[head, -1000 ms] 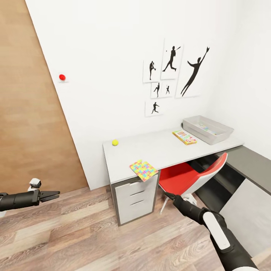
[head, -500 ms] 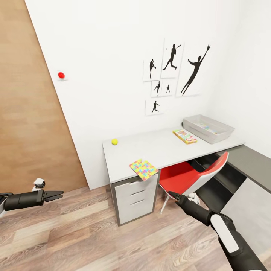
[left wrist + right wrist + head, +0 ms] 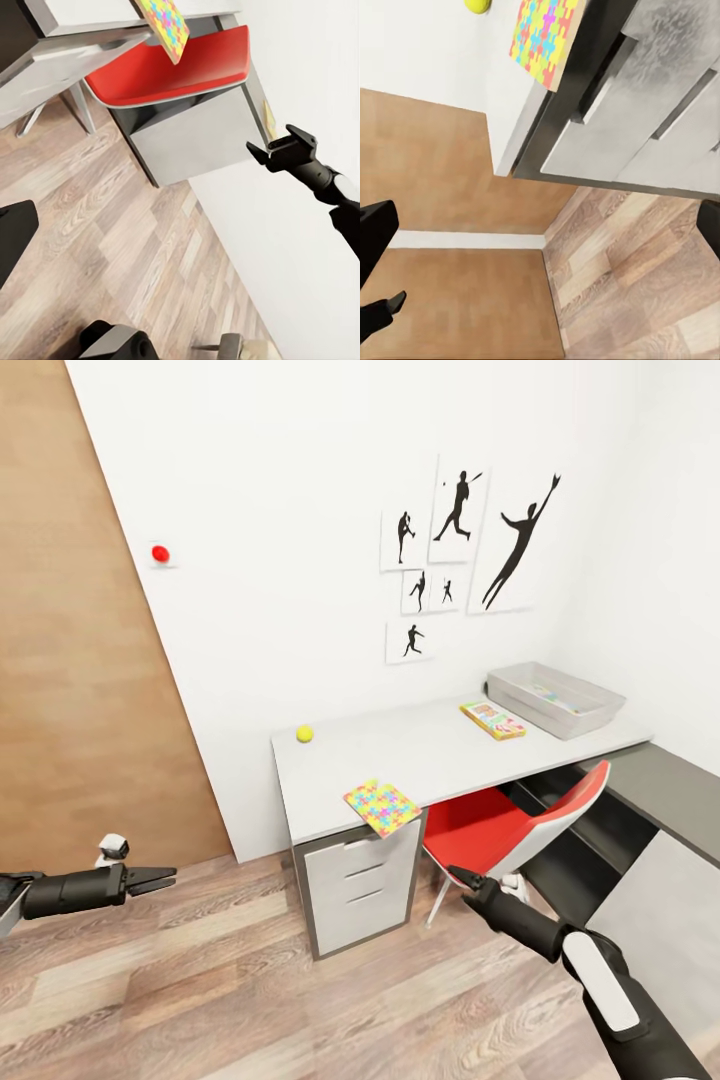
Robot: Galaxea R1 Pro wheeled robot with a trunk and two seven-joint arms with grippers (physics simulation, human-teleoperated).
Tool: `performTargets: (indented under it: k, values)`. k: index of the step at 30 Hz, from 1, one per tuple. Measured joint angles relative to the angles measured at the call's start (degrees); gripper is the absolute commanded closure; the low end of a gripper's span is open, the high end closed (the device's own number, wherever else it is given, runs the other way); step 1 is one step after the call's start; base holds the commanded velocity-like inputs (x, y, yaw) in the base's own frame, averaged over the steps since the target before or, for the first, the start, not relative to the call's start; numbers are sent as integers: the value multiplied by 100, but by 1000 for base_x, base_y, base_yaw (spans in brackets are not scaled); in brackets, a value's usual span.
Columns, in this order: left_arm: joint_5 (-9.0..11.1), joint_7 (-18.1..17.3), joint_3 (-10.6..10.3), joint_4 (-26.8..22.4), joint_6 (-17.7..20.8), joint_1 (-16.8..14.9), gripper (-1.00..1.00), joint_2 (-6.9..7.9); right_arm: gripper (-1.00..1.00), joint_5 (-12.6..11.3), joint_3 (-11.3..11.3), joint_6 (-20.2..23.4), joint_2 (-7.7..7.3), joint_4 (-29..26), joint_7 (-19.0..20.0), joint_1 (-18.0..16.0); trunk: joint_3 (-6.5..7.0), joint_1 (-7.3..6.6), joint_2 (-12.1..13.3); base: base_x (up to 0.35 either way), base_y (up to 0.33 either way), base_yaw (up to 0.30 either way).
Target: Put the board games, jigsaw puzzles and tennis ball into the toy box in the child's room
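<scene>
On the table (image 3: 440, 750) against the white wall lie the task's things. The ball (image 3: 305, 733) sits near the table's back corner. A puzzle (image 3: 382, 807) overhangs the front edge above the drawers (image 3: 355, 890). A board game (image 3: 491, 720) lies just beside the toy box (image 3: 555, 700); the box's contents are too small to identify, showing as coloured patches. A red chair (image 3: 510, 830) is tucked partly under the table, its legs showing.

Both arms hang low over the wood floor, well apart from the table. The left hand (image 3: 158, 879) holds nothing, its fingers open and well apart. The right hand (image 3: 458, 876) points toward the drawers and carries nothing; how far it is open cannot be told. In the right wrist view the ball (image 3: 478, 4) is cut off by the frame edge, beside the puzzle (image 3: 544, 37).
</scene>
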Motion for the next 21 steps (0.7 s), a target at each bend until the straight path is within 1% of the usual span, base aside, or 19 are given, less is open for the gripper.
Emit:
performTargets:
  k: [2,3,4,7,8,9,11,13,17,21]
  values:
    - [0,0,-1,14,2,0,-100,-48,-100,-20,-38,50,-25,59,161,-1,-36,44,-80,0,0,0]
    - [-3,0,-2,52,-2,0,-100,-105,-100,-31,-90,83,-61,122,343,-2,-54,66,-120,0,0,0]
    - [-4,0,-2,87,-4,0,-100,-138,-100,-34,-118,95,-85,158,440,-1,-72,88,-161,0,0,0]
    - [-16,0,-5,331,-20,0,-100,-311,-100,-44,-221,133,-245,331,896,0,-126,154,-281,0,0,0]
    - [-19,0,-3,378,-22,-1,-100,-342,-100,-47,-237,138,-278,369,980,0,-144,176,-321,0,0,0]
    - [-22,0,-7,451,-25,-1,-100,-384,-100,-51,-265,143,-342,447,1123,0,-162,198,-362,0,0,0]
    - [-26,0,-9,519,-31,-2,-100,-425,-100,-54,-318,148,-417,578,1302,1,-198,242,-442,0,0,0]
    - [-27,0,-9,550,-31,-2,-100,-450,-100,-56,-359,148,-446,673,1396,1,-234,286,-522,0,0,0]
    - [-34,1,-16,592,-32,-2,-100,-605,-100,-59,-493,148,-484,847,1536,1,-306,374,-683,0,0,-31]
    - [-44,2,-21,604,-31,-4,-100,-675,-100,-66,-583,148,-495,894,1579,2,-378,462,-844,0,0,-163]
